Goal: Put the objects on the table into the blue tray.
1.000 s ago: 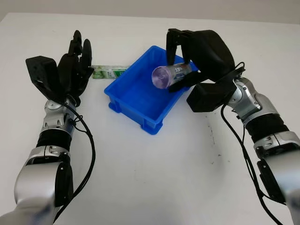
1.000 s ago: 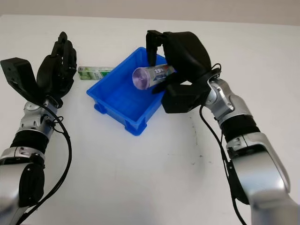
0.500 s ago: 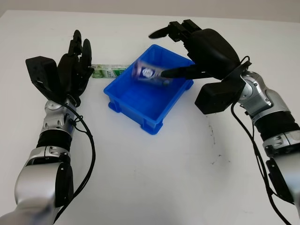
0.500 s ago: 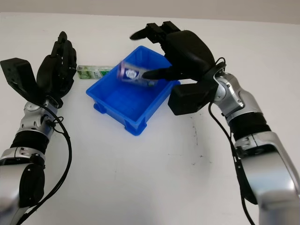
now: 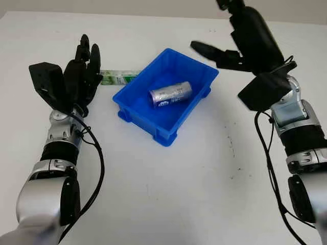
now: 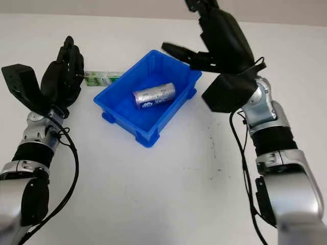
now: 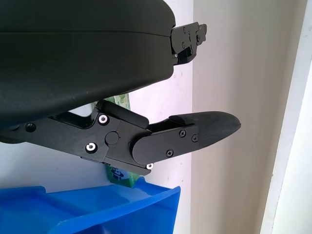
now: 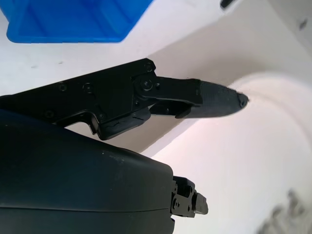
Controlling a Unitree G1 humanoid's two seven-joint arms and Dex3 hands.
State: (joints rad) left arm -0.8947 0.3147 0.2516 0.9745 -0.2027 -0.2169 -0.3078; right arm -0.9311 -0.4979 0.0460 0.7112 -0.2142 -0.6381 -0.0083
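Observation:
A silver can lies on its side inside the blue tray at the table's middle. My right hand is raised above and to the right of the tray, open and holding nothing. A green and white packet lies on the table just left of the tray, partly hidden behind my left hand. That hand is upright beside the packet, open, with nothing in it. In the left wrist view the green packet peeks out behind the fingers, next to the tray's rim.
The white table stretches wide in front of the tray and to both sides. A few small dark specks mark it to the right. The tray's corner appears in the right wrist view.
My right hand let go of the silver can over the tray and rose up and to the right. The can now lies in the tray. The left hand has stayed put.

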